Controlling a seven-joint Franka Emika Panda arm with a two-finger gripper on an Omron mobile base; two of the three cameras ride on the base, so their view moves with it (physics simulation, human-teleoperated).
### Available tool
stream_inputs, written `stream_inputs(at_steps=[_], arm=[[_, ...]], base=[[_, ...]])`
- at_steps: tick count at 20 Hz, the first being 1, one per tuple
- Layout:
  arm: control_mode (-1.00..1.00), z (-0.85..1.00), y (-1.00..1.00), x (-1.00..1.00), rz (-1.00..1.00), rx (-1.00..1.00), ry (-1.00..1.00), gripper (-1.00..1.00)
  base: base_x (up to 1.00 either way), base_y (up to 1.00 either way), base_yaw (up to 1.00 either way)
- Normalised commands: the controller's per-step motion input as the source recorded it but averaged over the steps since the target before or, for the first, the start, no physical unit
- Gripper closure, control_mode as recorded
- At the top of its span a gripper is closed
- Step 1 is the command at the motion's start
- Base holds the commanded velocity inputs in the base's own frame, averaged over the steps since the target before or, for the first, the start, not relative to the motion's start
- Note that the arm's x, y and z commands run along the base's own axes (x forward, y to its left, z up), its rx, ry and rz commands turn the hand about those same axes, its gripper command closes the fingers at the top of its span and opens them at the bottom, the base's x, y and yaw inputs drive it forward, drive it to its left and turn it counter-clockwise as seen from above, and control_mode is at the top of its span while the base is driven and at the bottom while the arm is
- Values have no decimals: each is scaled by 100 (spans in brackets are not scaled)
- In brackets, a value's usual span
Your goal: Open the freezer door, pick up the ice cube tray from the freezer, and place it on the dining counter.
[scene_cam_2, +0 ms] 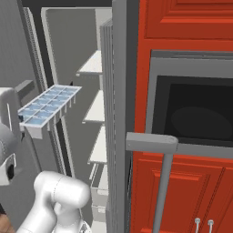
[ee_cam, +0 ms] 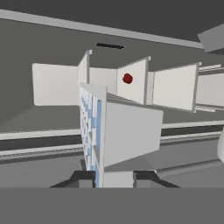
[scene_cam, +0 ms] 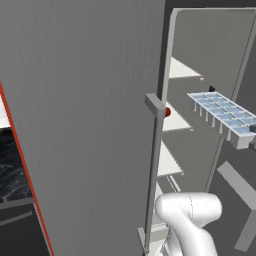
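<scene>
The ice cube tray (scene_cam: 222, 116), pale blue with a grid of square cells, hangs level in the air in front of the open freezer (scene_cam: 187, 145). My gripper (scene_cam: 252, 131) is shut on its near end. From the right the tray (scene_cam_2: 48, 107) shows with the gripper (scene_cam_2: 20, 119) at its lower left end. In the hand view the tray (ee_cam: 124, 131) stands edge-on between the fingertips (ee_cam: 83, 177) of the gripper (ee_cam: 113, 177). The freezer door (scene_cam: 85, 125) is swung wide open to the right, its bar handle (scene_cam: 154, 170) facing away to the right. The dining counter is out of view.
White shelves (scene_cam_2: 93, 63) line the freezer, and a small red thing (scene_cam: 167, 112) lies on one. The fridge's other grey door (scene_cam_2: 119, 113) with its bar handle (scene_cam_2: 163, 186) is shut on the left; on the right are red cabinets with a dark oven (scene_cam_2: 195, 113). A black marbled top (scene_cam: 10, 170) shows left.
</scene>
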Motion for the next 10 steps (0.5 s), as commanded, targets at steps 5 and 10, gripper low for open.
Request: stream_inputs(at_steps=[5, 10], arm=[[-100, 0, 5, -35, 0, 0, 2, 100], [-100, 0, 4, -35, 0, 0, 2, 100]], base=[[0, 0, 0], [0, 0, 0]])
